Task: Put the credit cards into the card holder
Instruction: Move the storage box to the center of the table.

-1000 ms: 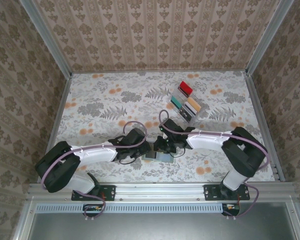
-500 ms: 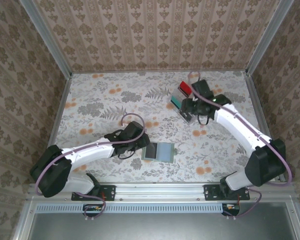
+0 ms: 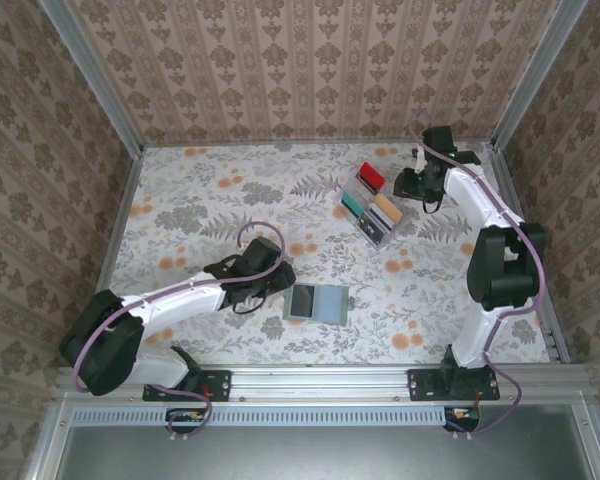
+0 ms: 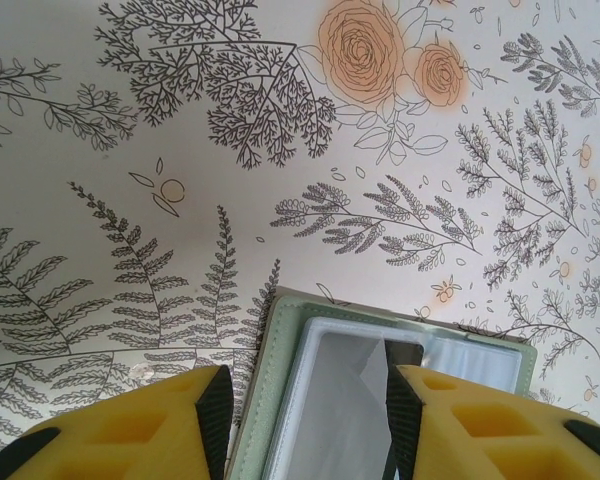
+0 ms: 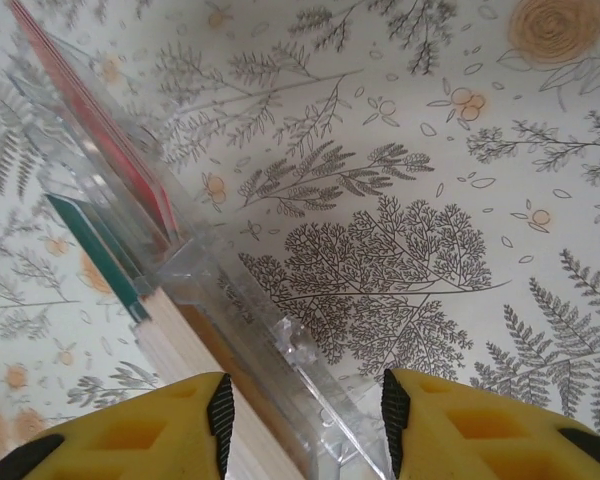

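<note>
The card holder [image 3: 330,305] lies open and flat near the table's front. It is sage green, and a dark card [image 3: 302,300] sits in its left half. My left gripper [image 3: 283,287] is just left of it, open. In the left wrist view the card holder's green edge [image 4: 272,380] and a clear window lie below the open jaws of the left gripper [image 4: 308,412]. Credit cards stand in a clear tray [image 3: 394,222]: red [image 3: 371,178], teal [image 3: 351,205], tan [image 3: 385,208]. My right gripper [image 3: 404,188] is open beside the tray's right side. The right gripper [image 5: 307,415] straddles the tray wall [image 5: 280,350], near the tan card.
Metal rails [image 3: 520,240] and patterned walls close in the table on the left, right and back. Both arm bases are bolted along the front rail [image 3: 320,380]. Floral cloth [image 3: 210,200] covers the table.
My right arm left the card holder, passed over the tray and swung to the back right. The left gripper drew back a little to the left, off the card holder.
</note>
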Controlling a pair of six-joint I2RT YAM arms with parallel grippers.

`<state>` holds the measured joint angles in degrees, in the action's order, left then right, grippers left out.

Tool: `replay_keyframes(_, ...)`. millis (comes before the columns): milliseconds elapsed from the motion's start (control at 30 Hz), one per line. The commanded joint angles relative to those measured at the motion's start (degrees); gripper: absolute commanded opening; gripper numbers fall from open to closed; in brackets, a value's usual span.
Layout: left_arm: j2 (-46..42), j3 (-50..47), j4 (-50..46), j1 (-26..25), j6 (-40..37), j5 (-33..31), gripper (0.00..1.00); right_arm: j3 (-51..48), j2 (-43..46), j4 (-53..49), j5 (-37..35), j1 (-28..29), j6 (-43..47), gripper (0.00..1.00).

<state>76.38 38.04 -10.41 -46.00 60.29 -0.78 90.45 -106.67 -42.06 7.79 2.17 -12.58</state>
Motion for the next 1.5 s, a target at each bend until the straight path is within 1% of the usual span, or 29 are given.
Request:
replay_keyframes(0,-0.3,1.7,0.2,0.7,-1.5,1.0,0.48,3.1,-2.1,-4.4,-0.5,0.1,6.7,0.45)
replay_keyframes(100,-0.1,1.8,0.1,1.0,-1.7,1.3,0.48,4.3,-3.9,-4.6,0.1,0.0,8.4,0.43)
replay_keyframes(167,0.2,1.9,0.1,1.4,-1.9,1.6,0.48,5.9,-5.4,-6.0,0.4,0.0,9.3,0.39)
replay_keyframes(233,0.4,2.1,0.0,1.7,-2.1,1.9,0.48,6.1,-6.2,-5.8,-1.2,0.0,9.1,0.37)
replay_keyframes(367,0.4,2.0,-0.2,1.9,-2.1,2.0,0.48,7.1,-8.3,-6.7,-1.2,0.0,10.3,0.35)
replay_keyframes(400,0.4,1.9,-0.3,1.9,-2.1,2.0,0.48,7.2,-8.7,-6.8,-1.3,0.0,10.7,0.33)
replay_keyframes(467,0.3,1.6,-0.3,2.1,-1.9,2.2,0.48,7.0,-9.2,-6.7,-1.3,0.0,11.5,0.32)
replay_keyframes(533,0.3,1.3,-0.1,2.1,-1.8,2.1,0.48,7.3,-9.4,-7.0,-1.4,0.0,12.1,0.29)
replay_keyframes(767,0.2,1.3,0.0,2.2,-1.8,2.3,0.48,6.7,-7.8,-6.7,0.1,0.0,12.8,0.30)
replay_keyframes(833,0.3,1.3,0.0,2.3,-1.9,2.3,0.48,6.6,-7.3,-6.6,1.6,0.0,12.9,0.30)
replay_keyframes(1000,0.1,1.2,-0.1,2.3,-1.7,2.3,0.48,5.8,-6.3,-6.1,1.8,0.0,12.4,0.30)
replay_keyframes(1100,-0.3,0.8,0.0,2.4,-1.5,2.2,0.48,3.9,-5.1,-4.2,1.7,0.0,11.9,0.30)
replay_keyframes(1233,-0.4,0.7,-0.1,2.4,-1.5,2.2,0.47,4.8,-5.5,-5.3,2.4,0.0,11.7,0.31)
replay_keyframes(1333,-0.4,0.9,-0.5,2.4,-1.7,2.1,0.48,3.0,-3.5,-3.0,2.5,0.0,11.4,0.32)
replay_keyframes(1467,-0.1,0.7,0.0,2.5,-1.4,2.3,0.48,4.3,-4.9,-5.1,2.5,0.0,12.1,0.32)
